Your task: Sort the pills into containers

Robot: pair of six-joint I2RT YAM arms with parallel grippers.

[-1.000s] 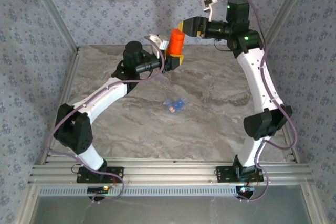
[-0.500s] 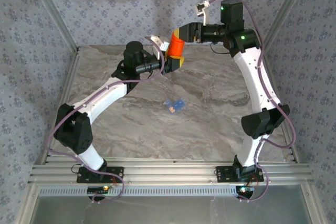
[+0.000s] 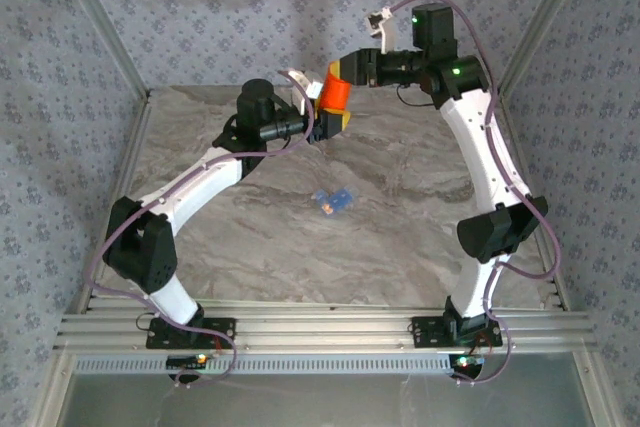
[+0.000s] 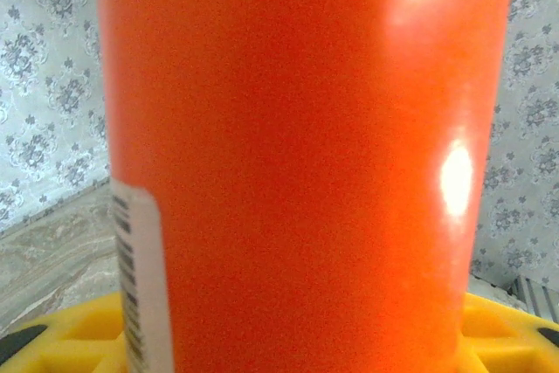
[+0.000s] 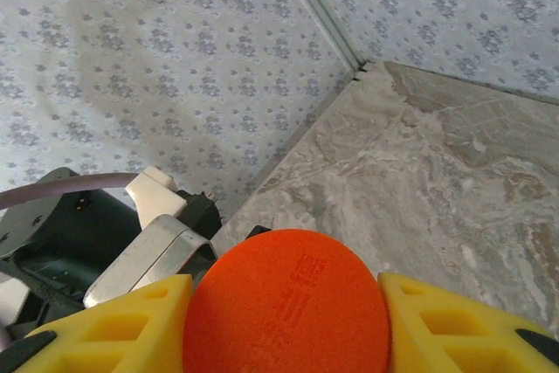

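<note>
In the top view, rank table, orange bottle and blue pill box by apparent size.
Largest: the table.
Then orange bottle, then blue pill box; the bottle is held nearer the camera.

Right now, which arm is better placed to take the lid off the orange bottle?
Right. The right hand sits over the orange lid, a finger on each side. The left hand holds the orange bottle by its body, so it likely should only steady it.

glossy orange plastic bottle (image 4: 297, 163), matt marbled table (image 3: 400, 237).
</note>
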